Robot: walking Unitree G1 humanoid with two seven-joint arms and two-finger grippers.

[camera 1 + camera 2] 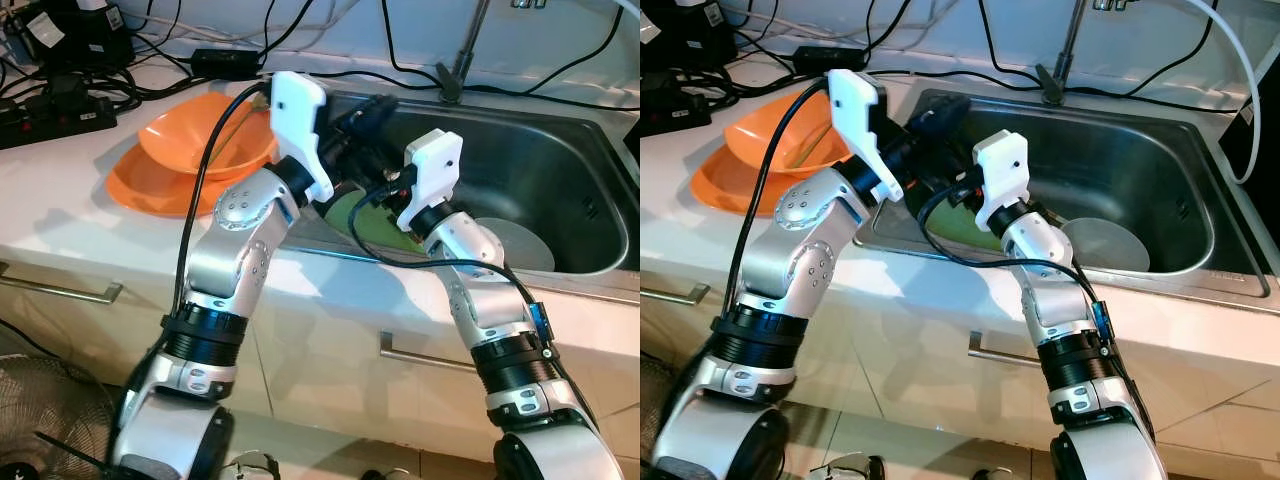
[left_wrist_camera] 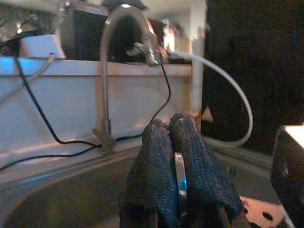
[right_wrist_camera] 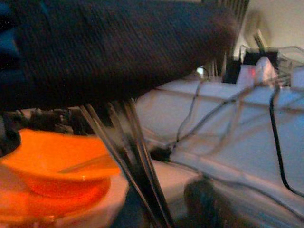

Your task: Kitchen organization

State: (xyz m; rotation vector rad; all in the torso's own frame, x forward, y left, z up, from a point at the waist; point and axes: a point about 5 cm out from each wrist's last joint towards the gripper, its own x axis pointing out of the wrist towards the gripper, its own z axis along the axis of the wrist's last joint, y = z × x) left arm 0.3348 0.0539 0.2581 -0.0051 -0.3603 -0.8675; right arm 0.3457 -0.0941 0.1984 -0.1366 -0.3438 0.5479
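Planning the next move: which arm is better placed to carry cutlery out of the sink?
Left, probably. The left gripper is already shut on a thin metal utensil over the sink; what the right gripper holds is unclear.

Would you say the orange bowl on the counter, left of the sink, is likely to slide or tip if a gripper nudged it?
The orange bowl sits tilted on an orange plate, so a nudge would probably rock or slide it. It looks like thin glossy plastic, so likely light and slippery. It seems unlikely to break.
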